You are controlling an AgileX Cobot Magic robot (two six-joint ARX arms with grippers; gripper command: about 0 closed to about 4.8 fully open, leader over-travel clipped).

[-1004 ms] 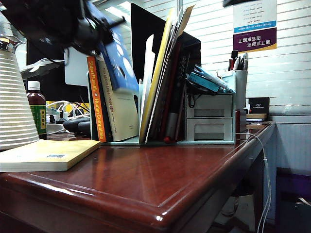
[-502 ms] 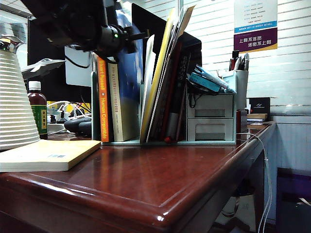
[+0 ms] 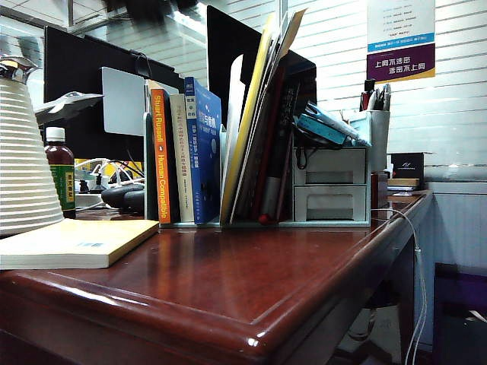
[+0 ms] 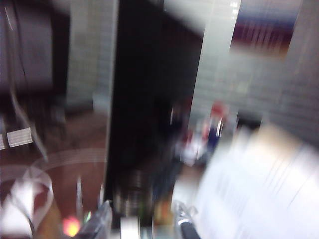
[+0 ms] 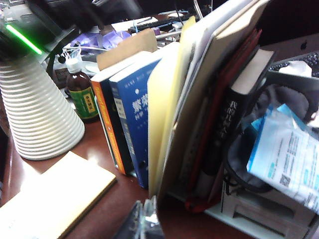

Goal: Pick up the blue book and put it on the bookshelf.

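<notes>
Standing upright in the bookshelf [image 3: 228, 137], the blue book [image 3: 203, 152] shows its spine outward, set between a pale-spined book [image 3: 181, 160] on one side and a white divider on the other; the orange-spined book [image 3: 160, 156] is one slot further out. The right wrist view confirms the same order, blue book [image 5: 132, 124] beside a leaning yellow folder [image 5: 167, 109].

Surface: a glossy dark red-brown wooden desk [image 3: 251, 281] with a moulded front edge that mirrors the shelf contents. A pale yellow paperback [image 3: 76, 242] lies flat near the desk's left end, beside a ribbed white cone-shaped object [image 3: 23, 160] and a small bottle [image 3: 57, 169] with a white cap. Right of the shelf stands a grey two-drawer organizer [image 3: 329, 182], and behind it a pen holder [image 3: 375, 125].

Room: white slatted blinds cover the back wall, which carries a poster [image 3: 399, 38] with Chinese text. A dark monitor [image 3: 84, 84] sits behind the books.

Left gripper [image 4: 142, 226]: the left wrist view is badly motion-blurred. Finger tips show at the frame edge with a gap between them and nothing in it, well clear of the book. In the exterior view only a dark blur of the arm shows at the top edge.

Right gripper [image 5: 144, 219]: held high in front of the shelf, jaws closed, empty.
</notes>
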